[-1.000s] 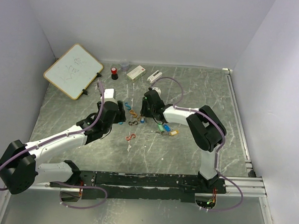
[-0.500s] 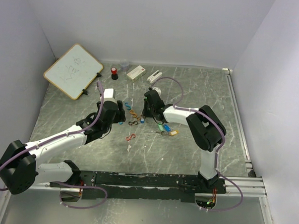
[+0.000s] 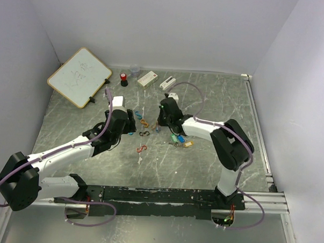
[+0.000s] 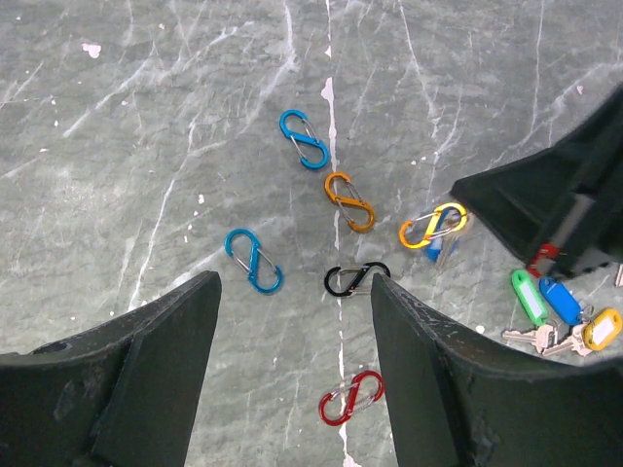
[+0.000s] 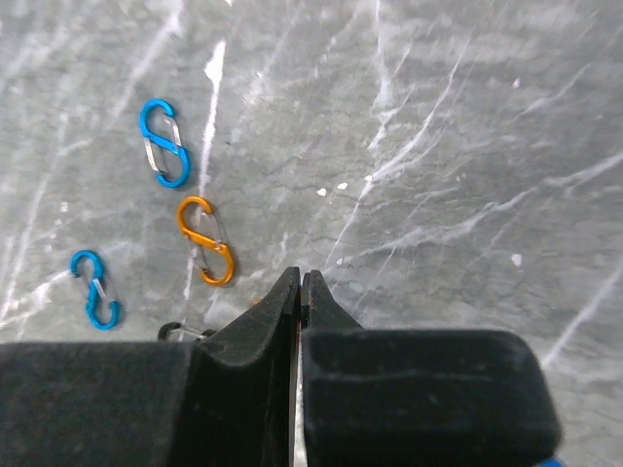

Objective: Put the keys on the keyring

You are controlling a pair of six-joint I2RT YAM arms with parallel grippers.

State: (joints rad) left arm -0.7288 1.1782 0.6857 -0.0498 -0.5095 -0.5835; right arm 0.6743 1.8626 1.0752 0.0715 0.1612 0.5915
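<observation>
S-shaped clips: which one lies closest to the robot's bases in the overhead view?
The red clip. It is the only red one, and it lies alone, lower in that view than all the others.

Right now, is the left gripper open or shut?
Open: in the left wrist view, the left gripper has its jaws wide apart, holding nothing.

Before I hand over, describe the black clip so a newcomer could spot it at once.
On the marbled table, a scatter of S-shaped clips lies between the left claw and the right claw. The black clip sits mid-scatter, with the orange clip beyond it and the red clip nearer the bases. It is the only black one.
</observation>
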